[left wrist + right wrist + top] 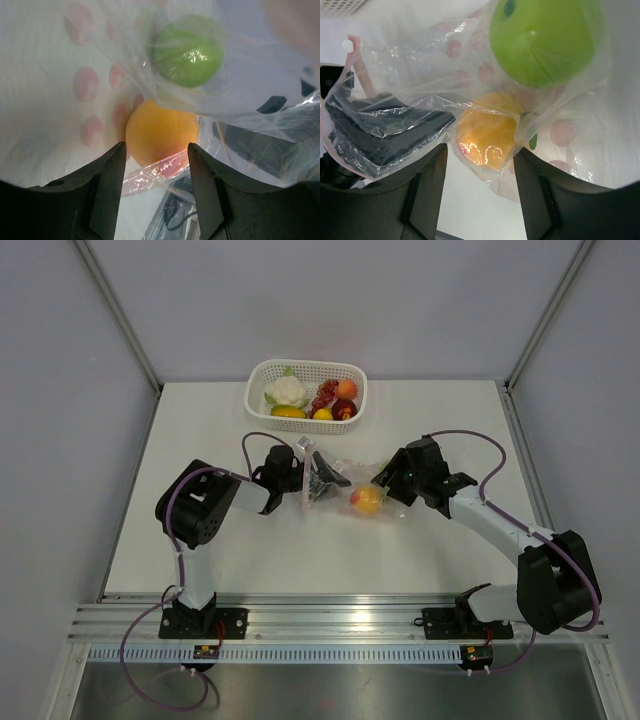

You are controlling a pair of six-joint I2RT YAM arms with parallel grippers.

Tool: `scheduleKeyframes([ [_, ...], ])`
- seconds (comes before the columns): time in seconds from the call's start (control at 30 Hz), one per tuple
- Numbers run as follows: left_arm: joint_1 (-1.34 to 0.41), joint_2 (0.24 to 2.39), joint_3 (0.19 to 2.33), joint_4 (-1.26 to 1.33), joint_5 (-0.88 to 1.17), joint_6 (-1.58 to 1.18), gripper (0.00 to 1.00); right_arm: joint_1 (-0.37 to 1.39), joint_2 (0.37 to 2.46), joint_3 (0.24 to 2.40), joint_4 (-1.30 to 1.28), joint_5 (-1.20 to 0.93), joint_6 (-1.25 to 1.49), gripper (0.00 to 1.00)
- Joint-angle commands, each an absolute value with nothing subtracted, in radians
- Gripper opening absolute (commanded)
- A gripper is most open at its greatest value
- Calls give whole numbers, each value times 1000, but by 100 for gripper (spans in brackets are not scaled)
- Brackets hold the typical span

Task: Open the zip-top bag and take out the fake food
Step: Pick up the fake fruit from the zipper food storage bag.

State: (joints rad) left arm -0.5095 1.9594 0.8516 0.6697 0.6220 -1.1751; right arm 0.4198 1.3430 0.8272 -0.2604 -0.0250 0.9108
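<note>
The clear zip-top bag (345,472) with pink dots lies mid-table between both grippers. Inside it are an orange fruit (366,501) and a green apple (545,40). My left gripper (318,480) is open, its black fingers (385,125) showing through the plastic inside the bag's mouth. In the left wrist view a fold of clear plastic crosses between the jaws of the left gripper (156,147), with the orange fruit (160,130) just beyond and the apple (189,50) farther off. My right gripper (480,150) is open at the bag's closed end, loose plastic hanging between its fingers, unpinched, and the orange fruit beyond their tips.
A white perforated basket (357,395) at the back centre holds a cauliflower (288,390), red, peach and yellow pieces. Grey walls stand on both sides of the white table (200,440). The aluminium rail (330,625) carries both arm bases.
</note>
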Motion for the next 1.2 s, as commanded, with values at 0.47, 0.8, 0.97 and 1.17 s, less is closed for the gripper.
scheduleKeyframes([
  [0.47, -514, 1982, 853, 819, 675, -1209, 58, 462, 1443, 837, -209, -61, 913, 6],
  [0.8, -515, 1999, 873, 816, 706, -1212, 58, 460, 1482, 839, -108, -25, 931, 0],
  [0.97, -518, 1996, 871, 812, 700, -1213, 58, 454, 1499, 838, -49, -6, 956, 0],
  [1.17, -520, 2002, 885, 793, 715, -1206, 59, 448, 1441, 821, -28, 67, 934, 0],
])
